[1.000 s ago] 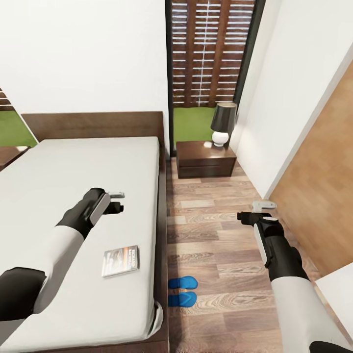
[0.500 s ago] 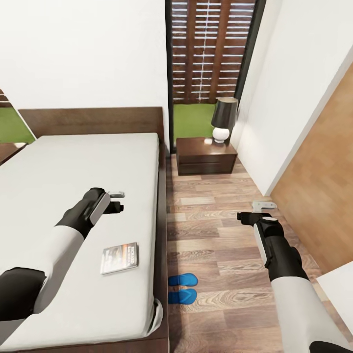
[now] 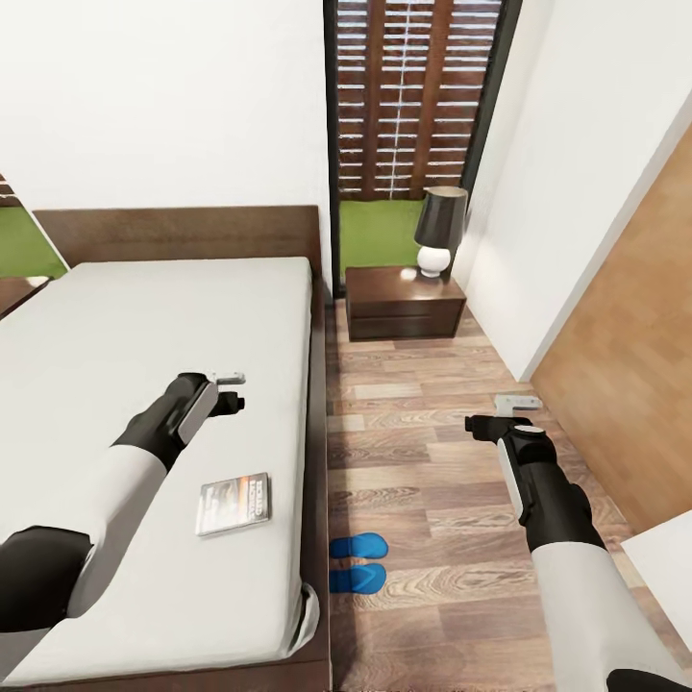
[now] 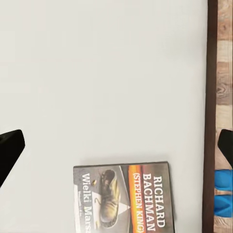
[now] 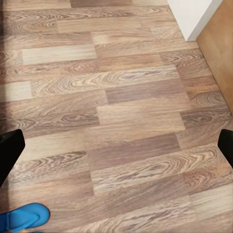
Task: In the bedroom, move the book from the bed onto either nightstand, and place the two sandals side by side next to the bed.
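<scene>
The book step looks to be still to be done: the thin dark paperback book with the orange band (image 3: 234,504) lies untouched on the light-grey mattress of the dark-framed bed (image 3: 144,336), at about 6 o'clock from the left tool (image 3: 229,391), well apart. Wrist views show both tools spread, the right tool (image 3: 500,413) over the floor. Next, the left tool should draw back and descend onto the book.

The whole head view has been shifted slightly: the bed (image 3: 163,384) headboard and nightstand (image 3: 404,303) are seen a little nearer 12 o'clock than before.
</scene>
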You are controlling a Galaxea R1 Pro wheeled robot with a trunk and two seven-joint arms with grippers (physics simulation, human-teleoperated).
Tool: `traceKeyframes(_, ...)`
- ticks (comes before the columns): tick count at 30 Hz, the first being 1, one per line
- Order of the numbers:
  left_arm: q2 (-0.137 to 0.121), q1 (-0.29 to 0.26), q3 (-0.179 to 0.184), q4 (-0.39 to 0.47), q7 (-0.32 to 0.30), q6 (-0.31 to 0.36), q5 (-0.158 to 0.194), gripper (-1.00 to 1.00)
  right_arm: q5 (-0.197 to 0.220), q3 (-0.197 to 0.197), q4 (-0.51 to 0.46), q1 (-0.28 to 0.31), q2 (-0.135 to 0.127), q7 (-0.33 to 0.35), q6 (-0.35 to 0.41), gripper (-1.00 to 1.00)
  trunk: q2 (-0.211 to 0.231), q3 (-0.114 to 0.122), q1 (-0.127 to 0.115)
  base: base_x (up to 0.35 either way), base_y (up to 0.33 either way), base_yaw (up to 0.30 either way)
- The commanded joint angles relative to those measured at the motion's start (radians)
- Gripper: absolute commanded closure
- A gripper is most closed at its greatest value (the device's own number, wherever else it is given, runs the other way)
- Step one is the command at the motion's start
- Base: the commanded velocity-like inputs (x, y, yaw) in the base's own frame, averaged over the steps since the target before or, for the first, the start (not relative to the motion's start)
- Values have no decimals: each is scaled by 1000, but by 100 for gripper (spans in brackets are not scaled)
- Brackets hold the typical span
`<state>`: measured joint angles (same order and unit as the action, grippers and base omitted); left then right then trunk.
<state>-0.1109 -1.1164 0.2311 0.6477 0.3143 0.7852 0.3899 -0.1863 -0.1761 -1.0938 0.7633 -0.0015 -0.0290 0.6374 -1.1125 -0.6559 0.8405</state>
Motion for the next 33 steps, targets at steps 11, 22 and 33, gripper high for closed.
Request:
traceKeyframes(11,2,6,9,-230,-12,-231,14,-100,-3,0,-3,1,0,0,5,-100,-1,-18,0,0,0,0)
traceKeyframes(22,1,6,11,-360,-97,-405,9,-100,-4,1,-2,1,0,0,5,-100,-1,-35,0,0,0,0)
traceKeyframes(33,13,6,13,-474,-172,-678,8,-100,-4,1,2,1,0,1,4,-100,-1,-52,0,0,0,0)
